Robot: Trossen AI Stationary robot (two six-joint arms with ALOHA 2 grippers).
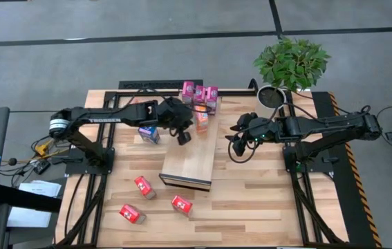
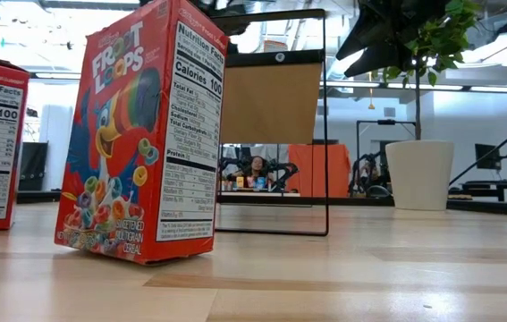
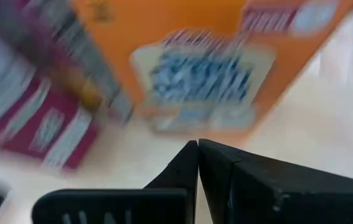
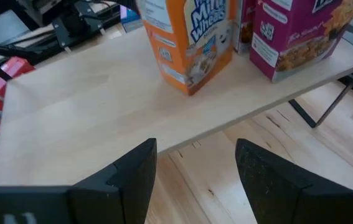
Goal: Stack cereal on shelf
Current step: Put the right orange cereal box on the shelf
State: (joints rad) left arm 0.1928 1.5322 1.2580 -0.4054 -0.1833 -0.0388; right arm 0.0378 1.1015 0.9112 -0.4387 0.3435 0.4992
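High view: shelf (image 1: pixel 190 160) lies mid-table, long axis running near-to-far. On its far end stand an orange cereal box (image 1: pixel 201 119) and magenta boxes (image 1: pixel 200 93) in a cluster behind it. Left gripper (image 1: pixel 182 135) sits over the shelf's left edge, just beside the orange box, jaws closed on nothing. A blue box (image 1: pixel 148 133) lies on the table left of the shelf; three red boxes (image 1: pixel 144 187) are scattered by the table's near-left corner. Right gripper (image 1: pixel 237 142) hovers off the shelf's right edge, jaws part open, empty.

Risks, as I judge: the left gripper is v. close to the orange box, so a sideways swing could tip it into the magenta ones, domino-style. Far end is crowded w/ little room; a box placed there may clip a neighbour. Arms face each other across the shelf, poss. clash.
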